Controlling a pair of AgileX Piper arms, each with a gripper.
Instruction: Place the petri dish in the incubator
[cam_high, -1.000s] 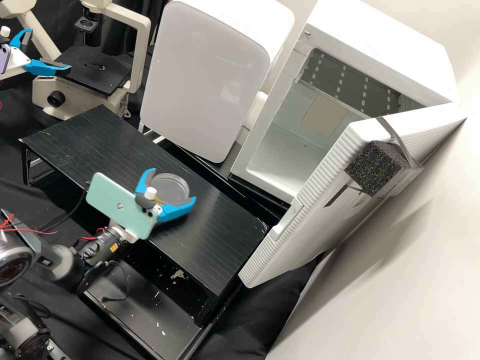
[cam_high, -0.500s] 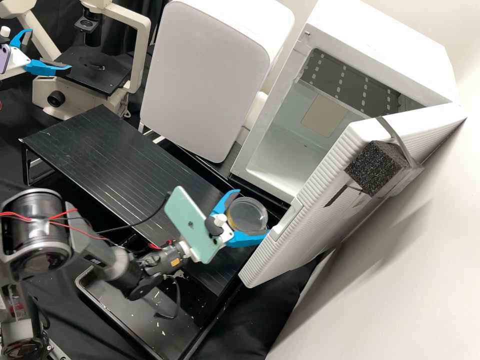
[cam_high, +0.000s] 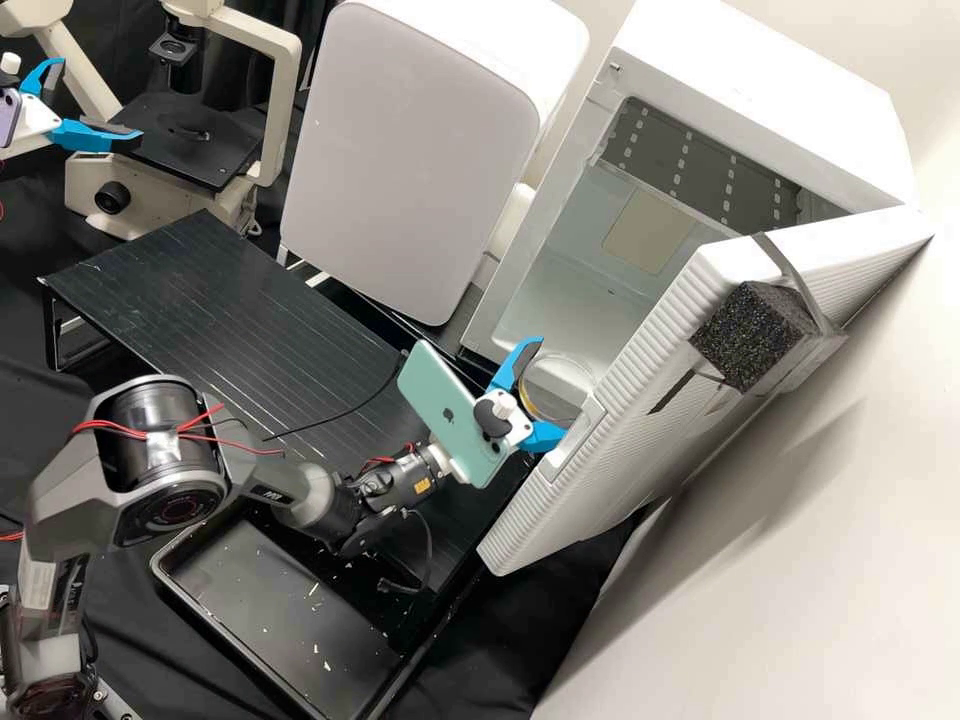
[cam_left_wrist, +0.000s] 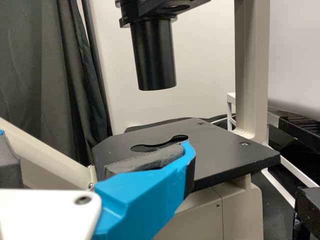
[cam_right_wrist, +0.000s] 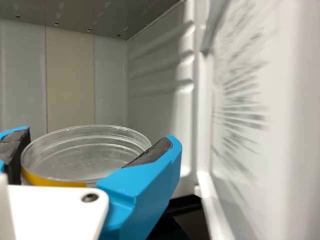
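Jaws spread wide and holding nothing, the left gripper (cam_high: 100, 101) is over by the microscope (cam_high: 190, 145). Then comes the black worktop (cam_high: 230, 300), and past it the right gripper (cam_high: 553, 388), its jaws closed around the clear petri dish (cam_high: 560, 383) at the open incubator's (cam_high: 770, 110) mouth, near the door (cam_high: 640, 400).

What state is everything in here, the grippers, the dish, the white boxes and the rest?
Right gripper: closed on the dish.
Dish: held roughly level at the incubator's opening.
Left gripper: open, by the microscope.
Incubator door: wide open.
Foam block: strapped to that door.
Other white box: door looks shut.
Microscope: upright.
Tray: speckled with pale flecks.
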